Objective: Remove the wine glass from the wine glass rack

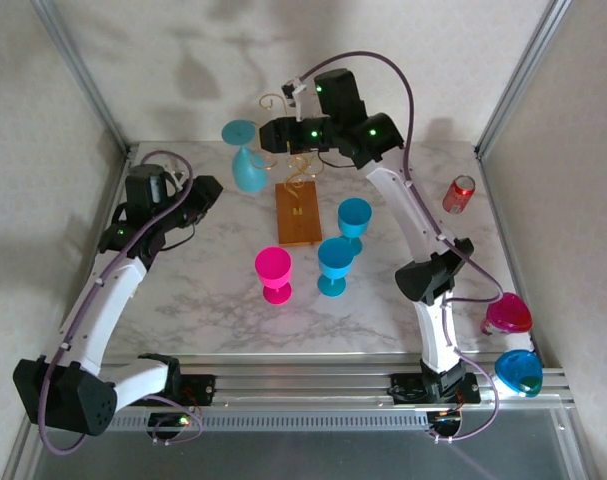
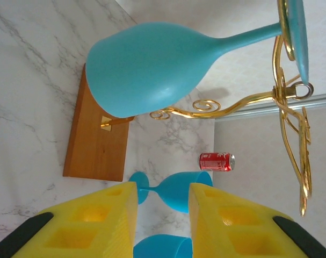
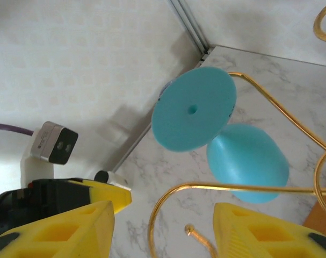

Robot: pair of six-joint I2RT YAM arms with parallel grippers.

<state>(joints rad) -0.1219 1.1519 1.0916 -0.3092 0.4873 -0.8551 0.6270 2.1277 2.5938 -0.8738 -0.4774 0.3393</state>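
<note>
Wine glass (image 3: pixel 247 161) hangs upside down on the rack (image 1: pixel 298 215).
Just ahead of the half-open right gripper (image 3: pixel 163 226); left gripper (image 2: pixel 163 215), partly open, faces its bowl.

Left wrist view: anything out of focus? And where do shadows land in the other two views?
Left wrist: wine glass sharp, near yellow fingers slightly soft. Top external: soft grey shadows on the back wall. Right wrist: a faint shadow on the wall beside the glass foot.

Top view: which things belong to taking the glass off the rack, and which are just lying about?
Job: teal glass, rack.
Lying about: pink glass, near blue glass, far blue glass, can, pink cup, blue cup.
</note>
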